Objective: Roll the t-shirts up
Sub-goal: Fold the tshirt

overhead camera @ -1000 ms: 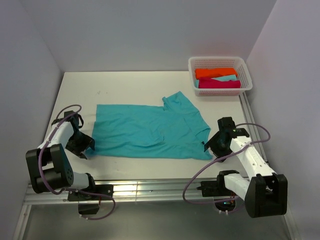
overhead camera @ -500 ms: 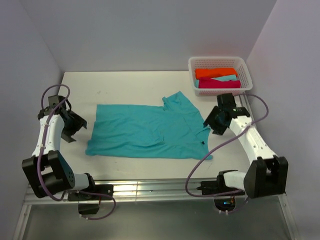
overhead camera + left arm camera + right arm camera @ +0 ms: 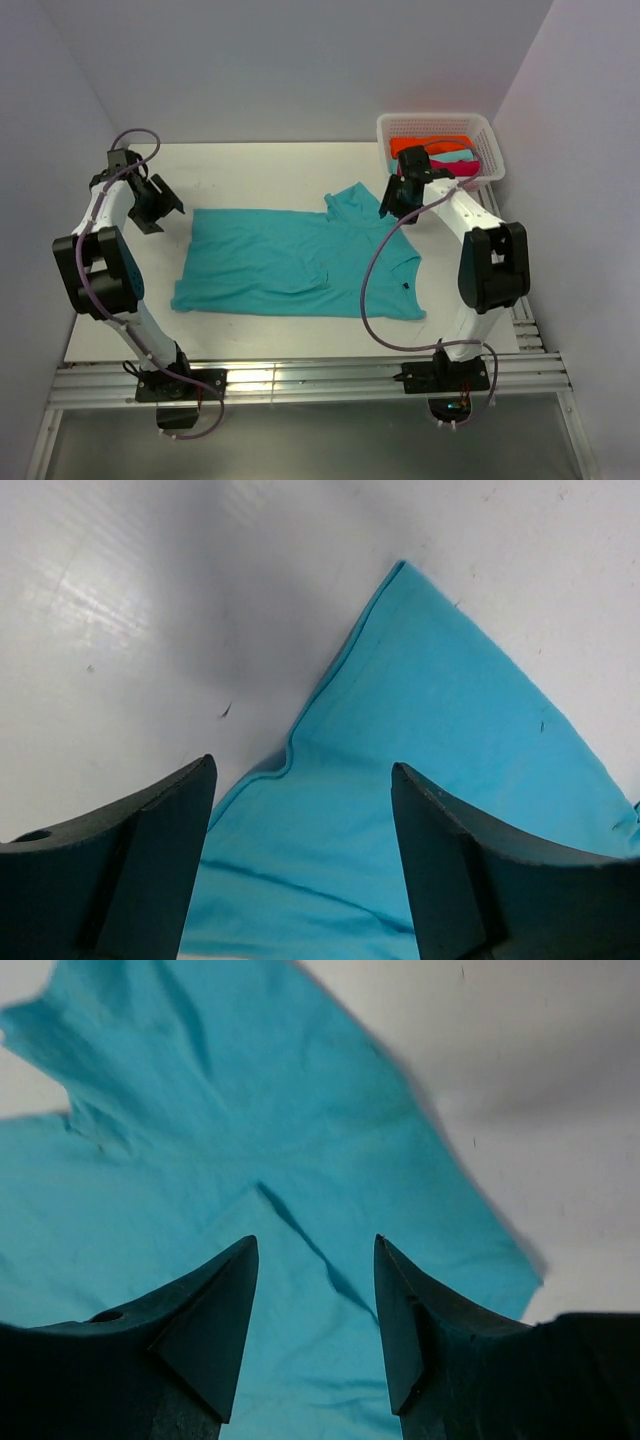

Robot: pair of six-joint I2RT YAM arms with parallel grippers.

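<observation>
A turquoise t-shirt lies spread flat on the white table, with one sleeve pointing toward the back. My left gripper hovers open just beside the shirt's far-left corner; cloth shows under its jaws and nothing is gripped. My right gripper is open above the sleeve area, with turquoise fabric beneath its fingers and nothing pinched. Orange, pale turquoise and magenta t-shirts lie in the basket.
The white lattice basket stands at the back right corner, right behind my right arm. Grey walls close in the table on the left, back and right. A metal rail runs along the near edge.
Both arms have swung from the shirt's near corners up to its far side. The left jaws opened wider; the right jaws narrowed a little. The shirt has hardly moved.
</observation>
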